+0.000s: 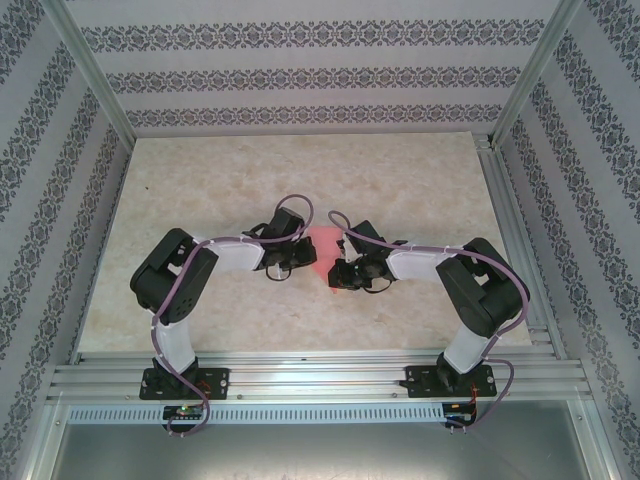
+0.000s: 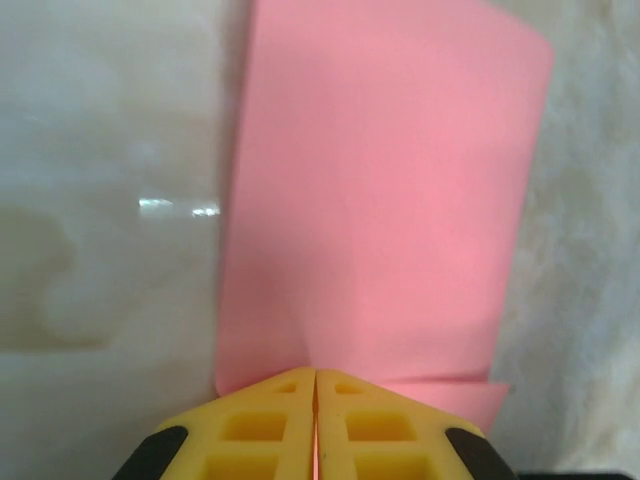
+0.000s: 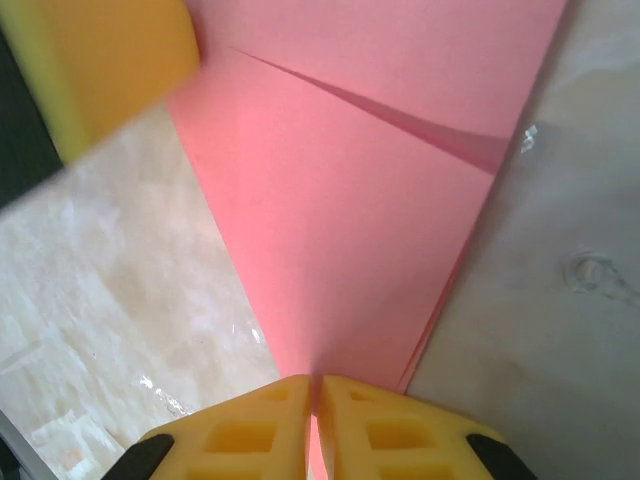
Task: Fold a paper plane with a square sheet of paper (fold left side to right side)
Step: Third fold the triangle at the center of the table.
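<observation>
Left wrist shows the left hand [image 2: 316, 385] sliding its shut fingers along an edge of the square sheet of paper [image 2: 385, 200]. The right hand [image 3: 314, 388] pinches another edge, probably to hold the layers aligned for creasing.

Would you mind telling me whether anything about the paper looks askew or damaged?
Slightly: beside the left gripper, a lower layer of the pink paper pokes out past the top layer's edge, so the fold looks misaligned. No tears show.

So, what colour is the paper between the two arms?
Plain pink-red, no pattern. The sheet of paper shows best in the left wrist view.
</observation>
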You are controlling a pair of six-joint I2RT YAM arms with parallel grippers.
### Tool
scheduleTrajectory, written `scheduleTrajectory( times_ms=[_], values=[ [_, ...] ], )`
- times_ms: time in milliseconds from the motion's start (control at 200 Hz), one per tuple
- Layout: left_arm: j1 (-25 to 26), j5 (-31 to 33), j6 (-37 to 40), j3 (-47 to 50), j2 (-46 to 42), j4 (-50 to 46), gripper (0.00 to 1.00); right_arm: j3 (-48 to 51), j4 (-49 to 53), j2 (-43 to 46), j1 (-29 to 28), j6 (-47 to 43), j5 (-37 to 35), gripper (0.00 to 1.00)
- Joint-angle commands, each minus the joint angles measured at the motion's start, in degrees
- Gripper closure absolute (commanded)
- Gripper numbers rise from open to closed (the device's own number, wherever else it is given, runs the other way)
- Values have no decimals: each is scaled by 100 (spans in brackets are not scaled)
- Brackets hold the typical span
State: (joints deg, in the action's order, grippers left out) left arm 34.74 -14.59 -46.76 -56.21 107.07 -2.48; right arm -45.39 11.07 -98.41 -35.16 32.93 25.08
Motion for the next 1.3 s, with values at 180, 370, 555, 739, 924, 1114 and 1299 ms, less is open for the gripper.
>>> scheduleTrajectory(
  times_ms=[180, 370, 555, 739, 924, 1114, 1299],
  values=[
    [-382, 614, 329, -280, 448, -282, 92, 304, 913, -310, -78, -141, -660, 86],
    [-634, 592, 382, 71, 336, -68, 92, 289, 890, -301, -76, -143, -621, 86],
    [-929, 581, 837, 134, 77, -87, 87, 267, 879, -304, -70, -153, -605, 86],
    [-1116, 185, 1244, 22, -321, 14, 84, 267, 828, -310, -65, -135, -566, 86],
    [-876, -638, 1196, 331, -820, 466, 86, 258, 844, -319, -67, -146, -557, 86],
    [-210, -1063, 724, 795, -897, 1046, 92, 232, 896, -320, -68, -172, -549, 86],
    [246, -950, 384, 969, -627, 1663, 95, 206, 922, -319, -75, -181, -546, 86]
  ],
)
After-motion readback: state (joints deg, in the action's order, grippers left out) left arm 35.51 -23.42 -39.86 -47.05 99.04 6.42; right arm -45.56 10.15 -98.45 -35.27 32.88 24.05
